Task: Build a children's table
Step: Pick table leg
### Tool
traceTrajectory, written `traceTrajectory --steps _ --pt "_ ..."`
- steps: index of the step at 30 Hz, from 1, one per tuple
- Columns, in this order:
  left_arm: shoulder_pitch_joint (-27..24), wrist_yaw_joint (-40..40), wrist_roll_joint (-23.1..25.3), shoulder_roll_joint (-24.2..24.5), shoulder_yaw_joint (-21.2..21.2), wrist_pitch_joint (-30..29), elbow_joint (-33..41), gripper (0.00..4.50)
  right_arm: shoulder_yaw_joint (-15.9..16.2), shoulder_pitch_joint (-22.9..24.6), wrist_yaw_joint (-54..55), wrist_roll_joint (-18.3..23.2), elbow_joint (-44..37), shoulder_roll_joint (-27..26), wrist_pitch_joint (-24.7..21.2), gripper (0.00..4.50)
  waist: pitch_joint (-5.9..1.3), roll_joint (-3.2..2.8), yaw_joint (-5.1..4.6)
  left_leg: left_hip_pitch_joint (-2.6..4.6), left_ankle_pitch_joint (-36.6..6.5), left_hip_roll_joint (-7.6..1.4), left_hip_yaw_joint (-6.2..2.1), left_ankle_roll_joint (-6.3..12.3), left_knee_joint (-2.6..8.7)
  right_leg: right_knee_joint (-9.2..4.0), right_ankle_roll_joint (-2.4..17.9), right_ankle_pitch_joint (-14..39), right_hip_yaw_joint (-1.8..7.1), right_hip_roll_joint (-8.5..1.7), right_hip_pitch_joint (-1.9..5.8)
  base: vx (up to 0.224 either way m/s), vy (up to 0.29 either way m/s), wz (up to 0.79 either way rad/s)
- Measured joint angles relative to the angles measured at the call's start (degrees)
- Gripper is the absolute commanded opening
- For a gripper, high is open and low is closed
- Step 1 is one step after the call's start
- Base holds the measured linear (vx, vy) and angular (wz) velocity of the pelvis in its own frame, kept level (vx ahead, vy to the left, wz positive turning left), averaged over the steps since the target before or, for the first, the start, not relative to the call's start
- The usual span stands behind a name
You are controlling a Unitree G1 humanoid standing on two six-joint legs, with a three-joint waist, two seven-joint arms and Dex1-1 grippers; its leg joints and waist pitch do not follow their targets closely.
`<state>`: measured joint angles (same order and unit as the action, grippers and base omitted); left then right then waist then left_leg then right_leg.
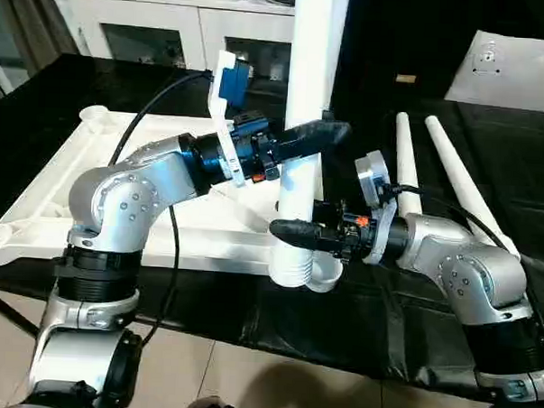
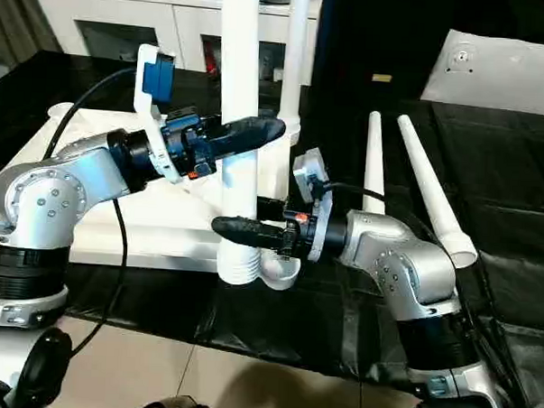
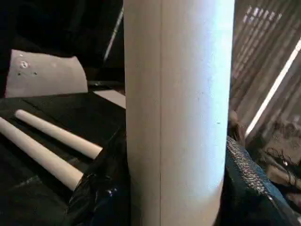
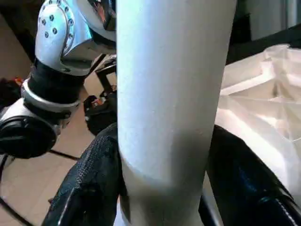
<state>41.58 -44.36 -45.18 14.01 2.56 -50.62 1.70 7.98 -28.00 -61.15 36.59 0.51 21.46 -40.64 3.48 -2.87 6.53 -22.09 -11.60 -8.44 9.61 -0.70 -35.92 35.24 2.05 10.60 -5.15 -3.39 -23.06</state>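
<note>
Left eye view: both hands, left hand (image 1: 313, 133) and right hand (image 1: 293, 230), clamp upright leg (image 1: 303, 160) over tabletop (image 1: 65, 181) corner socket (image 1: 325, 277) at counter (image 1: 357, 325) edge. Tilt risks jamming.

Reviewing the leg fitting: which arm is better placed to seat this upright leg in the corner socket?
Right: the right gripper clasps the leg just above the socket; the left gripper holds higher up.

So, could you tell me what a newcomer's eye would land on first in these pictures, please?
The upright white leg at the tabletop's near corner socket, gripped by both arms: the left gripper higher up, the right gripper just above the socket. Next, two spare legs lying side by side on the black work table, to the right.
</note>
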Motion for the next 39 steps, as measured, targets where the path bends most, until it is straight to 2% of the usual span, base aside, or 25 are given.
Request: traceTrajectory --steps 6,15,17,29,39 --pt "0.0 -2.3 0.5 0.6 -2.1 0.5 0.0 1.83 1.3 -1.2 -1.5 -0.4 0.0 1.9 -1.2 3.27 -0.01 0.02 0.07 0.01 0.0 0.0 0.0 0.0 -0.01 0.01 0.0 0.0 0.0 0.0 0.0 0.0 0.0 0.0" --pt "1.4 -3.3 1.2 0.9 -3.5 1.1 0.0 1.83 3.0 -1.2 -1.9 -1.3 0.1 1.8 -1.7 3.27 -0.01 0.02 0.08 0.0 0.0 0.0 0.0 -0.01 -0.01 0.01 0.0 0.0 0.0 0.0 0.0 0.0 0.0 0.0" --pt "1.6 -3.6 1.2 0.9 -3.6 1.6 0.0 1.83 3.0 -1.2 -1.9 -1.1 0.1 1.6 -1.9 3.0 -0.01 0.01 0.08 0.0 0.0 0.0 0.0 -0.02 -0.01 0.01 0.0 0.0 0.0 0.0 0.0 0.0 0.0 0.0" --pt "1.6 -4.9 2.1 1.1 -4.8 2.3 -0.3 1.83 2.9 -1.2 -2.6 -0.3 0.2 1.3 -3.1 2.02 -0.01 0.01 0.08 0.01 0.0 -0.01 0.0 -0.02 -0.02 0.02 0.0 0.0 0.0 0.0 0.0 0.0 0.0 0.0" --pt "1.7 -5.3 2.3 1.4 -5.1 2.4 -0.3 1.83 3.3 -1.2 -3.1 -0.8 0.2 1.5 -2.6 2.02 -0.01 0.01 0.11 0.01 0.0 0.0 0.0 -0.02 -0.02 0.03 0.0 0.0 0.0 0.0 0.0 0.0 0.0 0.0"
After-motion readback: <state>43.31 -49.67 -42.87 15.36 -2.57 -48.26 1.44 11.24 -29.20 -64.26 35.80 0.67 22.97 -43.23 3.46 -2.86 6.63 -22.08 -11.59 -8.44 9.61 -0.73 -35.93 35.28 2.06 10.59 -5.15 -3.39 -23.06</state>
